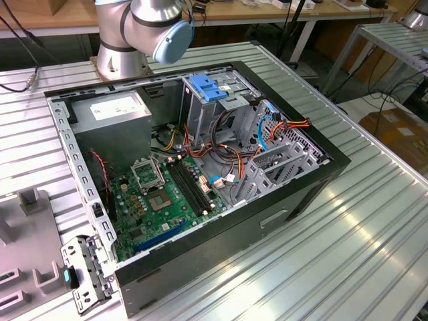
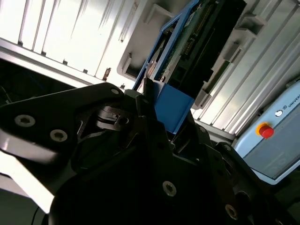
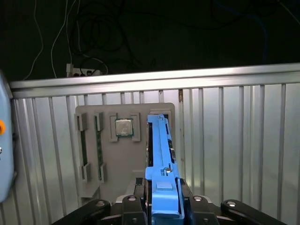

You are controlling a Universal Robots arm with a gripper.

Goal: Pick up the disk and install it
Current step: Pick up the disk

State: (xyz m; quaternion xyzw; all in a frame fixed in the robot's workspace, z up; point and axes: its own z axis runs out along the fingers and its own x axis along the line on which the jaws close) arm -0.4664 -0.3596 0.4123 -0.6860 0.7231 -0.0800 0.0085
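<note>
In both wrist views the black pincer [image 3: 163, 193] [image 2: 157, 110] is clamped narrow on the flat grey-metal disk with light-blue plastic side rails [image 3: 159, 140] [image 2: 187, 56], one dark finger [image 3: 146, 190] pressed to each side of the rail end. The disk stands on edge and reaches straight out from the pincer. Beyond it, in the first wrist view, lies a pale grey moulded fixture plate [image 3: 93, 159] with a square silver processor chip [image 3: 124, 126] set in one pocket, on the ribbed aluminium counter [image 3: 234, 140]; whether the disk touches the plate I cannot tell. In the exterior view an open black computer case [image 1: 334, 167] lies on the counter [image 1: 348, 254], with the silver arm base [image 1: 124, 40] at its 11 o'clock, a green motherboard [image 1: 160, 200] towards 7 o'clock and a blue-latched metal drive cage [image 1: 207, 90] towards 12.
</note>
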